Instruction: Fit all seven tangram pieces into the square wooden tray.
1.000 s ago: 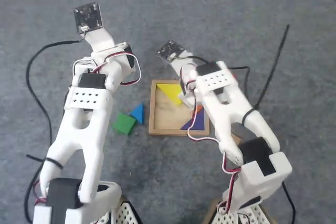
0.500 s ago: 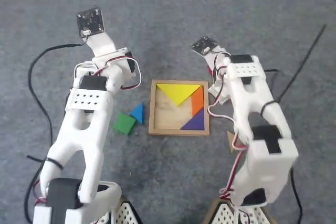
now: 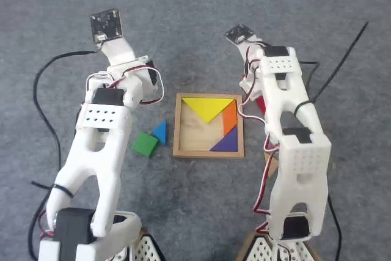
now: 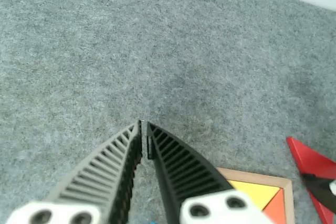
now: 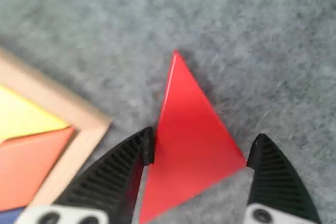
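The right claw (image 5: 205, 141) is spread open low over the grey felt surface (image 3: 317, 35), and the red triangle (image 5: 189, 140) lies flat between its two fingers. One fingertip (image 5: 147, 148) sits at the triangle's long side, on the side toward the tray. The other fingertip (image 5: 261, 148) stands just beside the triangle's outer corner. Whether either finger touches the piece cannot be told. The triangle's sharp point aims away from the wrist, past both fingertips. The piece rests on the surface just outside the far right corner of the square wooden tray (image 3: 178, 128), close to the rim but apart from it.

The tray lies near the middle of the surface, between the two arms. A yellow triangle (image 3: 206, 108) spans nearly the whole of its far edge. An orange piece (image 3: 230, 118) runs along its right edge, and a purple triangle (image 3: 226, 143) sits in its near right corner. The near left part and the middle of the tray floor are bare wood.

The left claw (image 4: 143, 126) is clenched, tips together with nothing between them. It hangs over open felt beyond the tray's far left corner. A blue triangle (image 3: 160, 131) and a green piece (image 3: 144, 144) lie on the surface just beside the tray's left edge, nearly touching each other and well apart from the left claw.
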`<act>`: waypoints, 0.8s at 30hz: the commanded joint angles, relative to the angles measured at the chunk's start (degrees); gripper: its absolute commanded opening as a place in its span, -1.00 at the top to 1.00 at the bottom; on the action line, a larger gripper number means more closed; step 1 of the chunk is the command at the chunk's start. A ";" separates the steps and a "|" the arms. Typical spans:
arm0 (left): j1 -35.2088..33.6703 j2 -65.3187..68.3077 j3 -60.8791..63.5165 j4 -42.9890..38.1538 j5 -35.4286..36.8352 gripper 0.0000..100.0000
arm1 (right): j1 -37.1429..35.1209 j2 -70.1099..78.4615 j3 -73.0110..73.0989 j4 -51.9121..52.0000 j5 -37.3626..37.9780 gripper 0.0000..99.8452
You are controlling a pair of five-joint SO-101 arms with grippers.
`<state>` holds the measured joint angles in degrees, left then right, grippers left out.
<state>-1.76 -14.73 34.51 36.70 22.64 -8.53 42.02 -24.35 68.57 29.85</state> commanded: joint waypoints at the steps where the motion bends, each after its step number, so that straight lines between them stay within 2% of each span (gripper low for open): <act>1: -0.09 -2.81 -0.48 -0.88 -0.88 0.97 | 1.63 2.86 -8.26 2.77 -0.62 0.41; 6: 0.00 -2.81 -0.48 -0.88 -0.88 0.97 | 3.21 8.40 -18.29 9.80 -0.62 0.39; 11: 0.00 -2.81 -0.48 -0.88 -0.88 0.97 | 3.82 12.26 -24.44 15.08 -0.53 0.14; 13: 0.00 -2.81 -0.48 -0.88 -0.88 0.97 | 3.82 13.67 -25.93 16.40 -0.53 0.12; 19: 0.00 -2.81 -0.48 -0.88 -0.88 0.97 | 3.82 15.78 -29.19 19.03 -0.53 0.20; 24: 0.00 -2.81 -0.48 -0.88 -0.88 0.97 | 4.26 16.75 -29.19 18.95 -0.70 0.43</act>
<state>-1.76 -14.73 34.51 36.70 22.64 -6.59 58.81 -51.69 86.33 29.49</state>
